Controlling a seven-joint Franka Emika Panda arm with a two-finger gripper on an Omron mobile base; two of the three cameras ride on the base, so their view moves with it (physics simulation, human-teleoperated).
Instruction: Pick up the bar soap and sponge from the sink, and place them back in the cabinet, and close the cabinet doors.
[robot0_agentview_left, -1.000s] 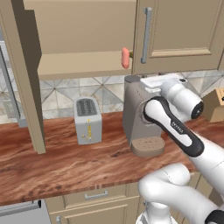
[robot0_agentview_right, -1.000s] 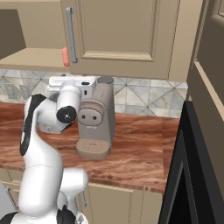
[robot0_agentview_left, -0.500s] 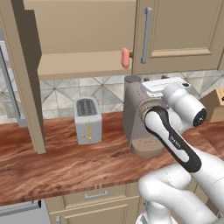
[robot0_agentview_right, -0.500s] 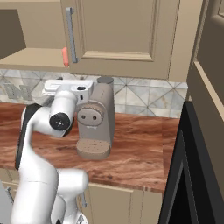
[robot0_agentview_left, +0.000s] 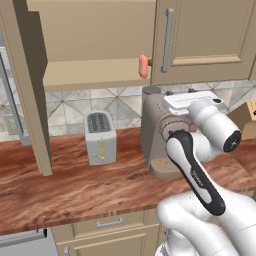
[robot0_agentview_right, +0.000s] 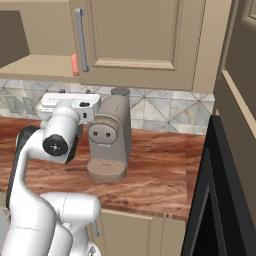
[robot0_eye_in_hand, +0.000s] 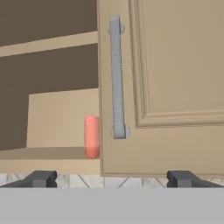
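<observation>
Reddish-brown wooden countertop (robot0_agentview_left: 75, 185) runs below the tan beige wooden wall cabinet (robot0_agentview_left: 95, 75), with a silver toaster (robot0_agentview_left: 100, 137) and a taupe coffee machine (robot0_agentview_right: 112, 137) standing on it. The salmon-pink rounded bar soap (robot0_eye_in_hand: 92, 136) sits at the cabinet floor's front edge, partly hidden behind the closed right tan recessed-panel door (robot0_eye_in_hand: 166, 87) with its vertical silver bar handle (robot0_eye_in_hand: 116, 78). The left tan door (robot0_agentview_left: 30, 90) stands open, cut off at the top. The two-finger gripper (robot0_eye_in_hand: 111, 178) is spread wide and empty, facing the handle.

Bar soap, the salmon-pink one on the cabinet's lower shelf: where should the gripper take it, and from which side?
Take the salmon-pink bar soap across its narrow width, coming straight in from the front. It stands upright at the shelf's front edge beside the closed tan door, so its front and left side are free. The gripper is open, with nothing between the fingers.
</observation>
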